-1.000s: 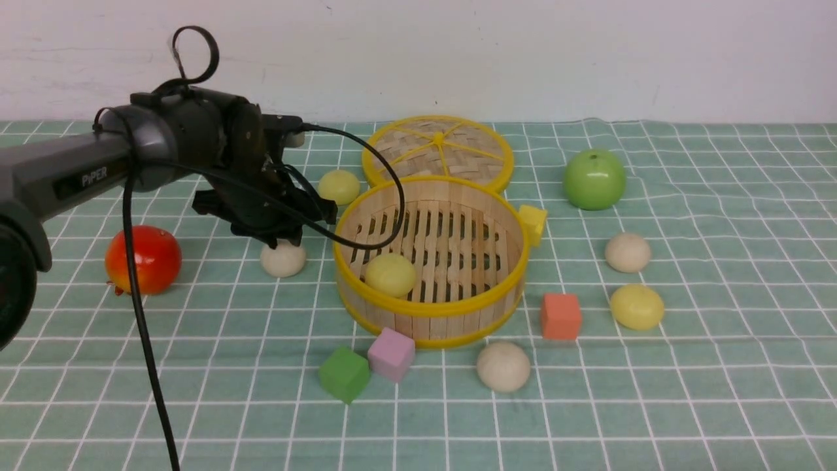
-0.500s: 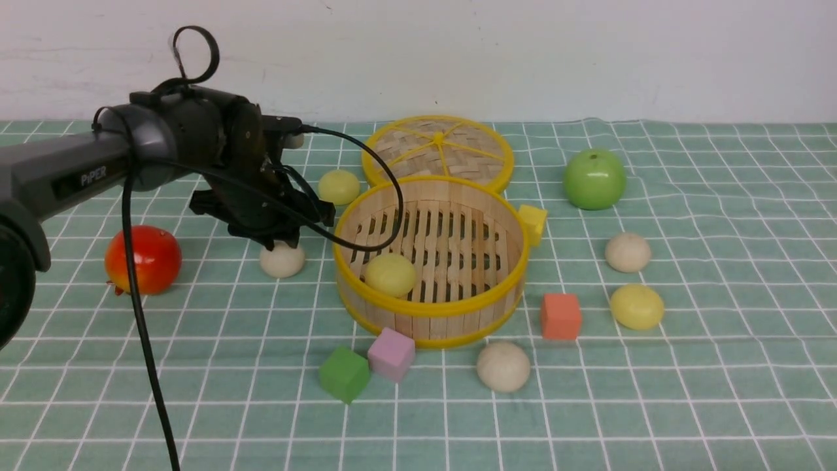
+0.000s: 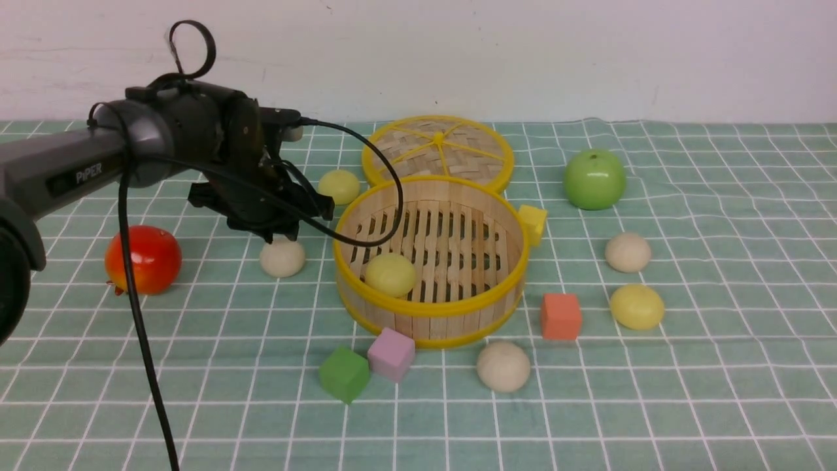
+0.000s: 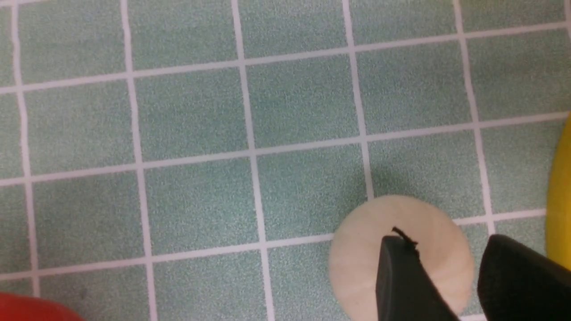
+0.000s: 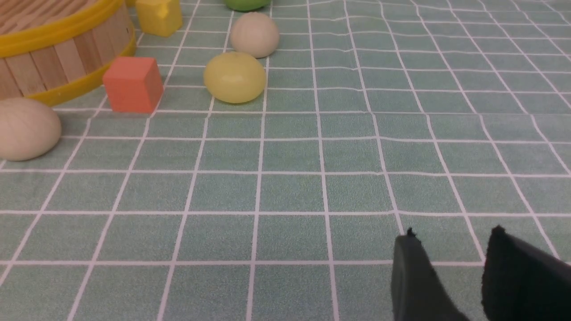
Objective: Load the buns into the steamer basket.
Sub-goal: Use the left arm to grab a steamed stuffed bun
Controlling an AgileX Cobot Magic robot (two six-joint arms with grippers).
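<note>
The steamer basket (image 3: 428,307) stands mid-table with one pale yellow bun (image 3: 390,275) inside. My left gripper (image 3: 282,237) hovers just above a beige bun (image 3: 282,258) left of the basket, open and empty. In the left wrist view the fingers (image 4: 401,276) overlap this bun (image 4: 357,249), with the gripper (image 4: 446,243) over its basket-side half. Loose buns are a yellow one (image 3: 339,186) behind the left gripper, a beige one (image 3: 628,252), a yellow one (image 3: 636,306) and a beige one (image 3: 503,366). My right gripper (image 5: 453,234) is open over bare cloth, out of the front view.
The flat woven lid (image 3: 438,152) lies behind the basket. A red apple (image 3: 142,259) sits at left and a green apple (image 3: 594,178) at back right. Yellow (image 3: 533,222), orange (image 3: 560,316), purple (image 3: 391,354) and green (image 3: 344,373) cubes lie around the basket.
My left gripper has risen a little, so more of the beige bun under it shows. Nothing else has moved.
</note>
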